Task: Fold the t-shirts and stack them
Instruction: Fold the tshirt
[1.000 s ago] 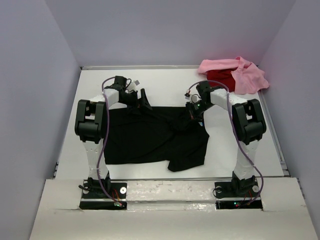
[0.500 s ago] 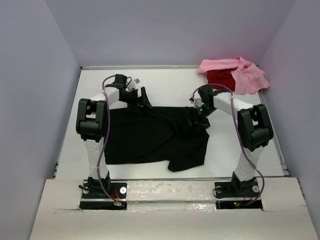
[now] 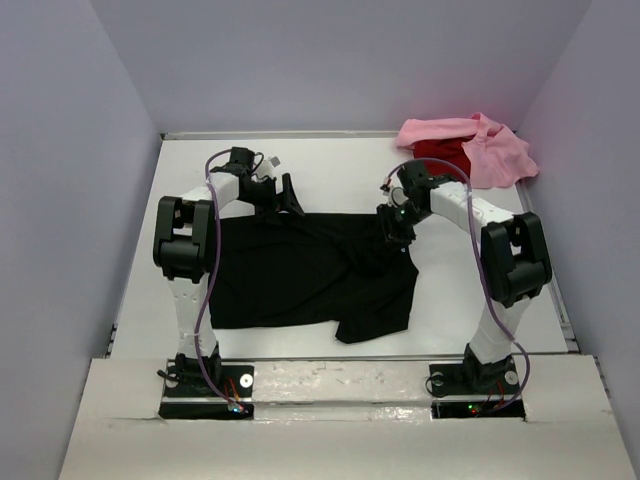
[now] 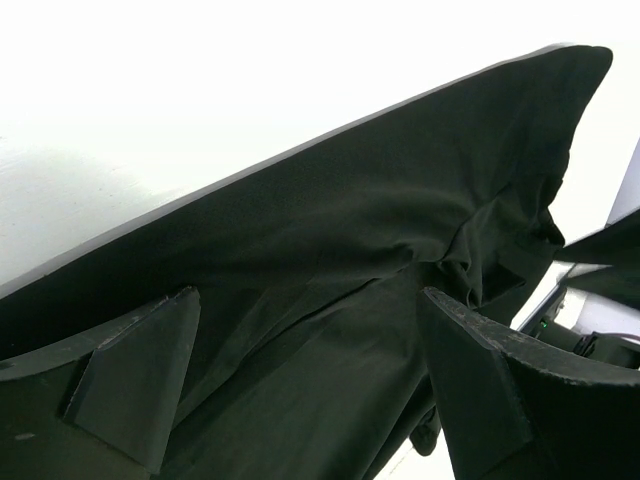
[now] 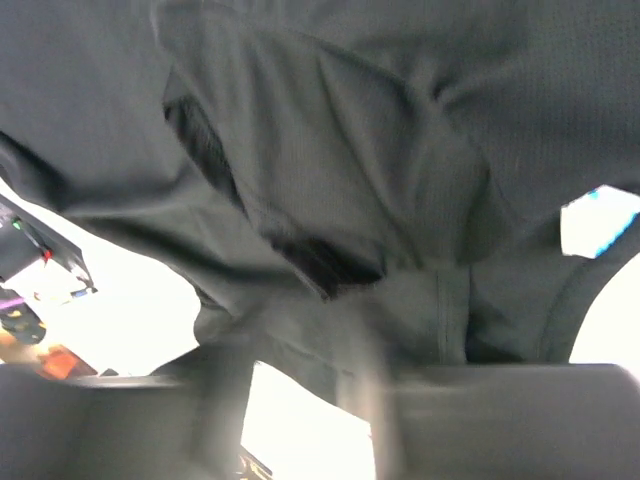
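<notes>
The black t-shirt under me is soft, matt cloth with a fine knit. My left fingers look like matt black plastic. The table is smooth, white, faintly glossy.

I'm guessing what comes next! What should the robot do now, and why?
Probably lower the left gripper and close it on the far edge of the plain black cloth t-shirt: the jaws stand open just over that edge, holding nothing.

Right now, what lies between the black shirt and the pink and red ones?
Bare white table, as the top view shows; the right gripper is over the black t-shirt's end of that gap.
</notes>
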### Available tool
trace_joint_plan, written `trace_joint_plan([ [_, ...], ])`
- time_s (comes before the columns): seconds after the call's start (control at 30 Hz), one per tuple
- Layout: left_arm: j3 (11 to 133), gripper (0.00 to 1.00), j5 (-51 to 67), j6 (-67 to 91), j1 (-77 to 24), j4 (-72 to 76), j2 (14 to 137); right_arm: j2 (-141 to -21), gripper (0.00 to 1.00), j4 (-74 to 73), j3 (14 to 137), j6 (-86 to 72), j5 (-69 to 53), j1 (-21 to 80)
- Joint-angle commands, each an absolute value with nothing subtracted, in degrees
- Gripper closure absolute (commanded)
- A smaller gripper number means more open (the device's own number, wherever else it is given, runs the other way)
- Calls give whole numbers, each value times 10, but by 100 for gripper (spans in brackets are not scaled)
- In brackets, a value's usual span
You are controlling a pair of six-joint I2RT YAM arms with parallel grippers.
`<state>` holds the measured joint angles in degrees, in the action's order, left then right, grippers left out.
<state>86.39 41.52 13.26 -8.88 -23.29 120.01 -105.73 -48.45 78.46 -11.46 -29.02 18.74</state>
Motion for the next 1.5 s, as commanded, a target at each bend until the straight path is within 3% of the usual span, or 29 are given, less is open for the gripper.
trace_joint_plan([
  [0.0, 882, 1, 429, 124, -89, -250, 1187, -1090, 79, -424, 807, -140, -310, 192],
  [0.03, 881, 1, 428, 123, -88, -250, 1187, -1099, 93, -418, 812, -143, -317, 192],
  [0.07, 880, 1, 428, 121, -88, -251, 1185, -1116, 100, -415, 823, -151, -332, 192],
  [0.2, 878, 1, 425, 114, -89, -258, 1180, -1114, 100, -389, 840, -181, -365, 197],
  [0.27, 879, 1, 425, 110, -89, -263, 1180, -1111, 87, -388, 857, -185, -377, 207],
  [0.3, 879, 1, 424, 109, -89, -263, 1181, -1109, 73, -391, 866, -180, -374, 214],
  [0.4, 879, 1, 425, 107, -89, -264, 1183, -1105, 59, -417, 900, -159, -343, 248],
  [0.83, 876, 1, 399, 98, -87, -270, 1179, -1148, 54, -574, 1020, -14, -32, 420],
  [1.13, 878, 1, 401, 86, -79, -274, 1187, -1208, 57, -604, 1088, -15, 36, 420],
  [1.47, 897, 1, 386, 91, -72, -288, 1211, -1252, 60, -608, 1134, -25, 26, 420],
])
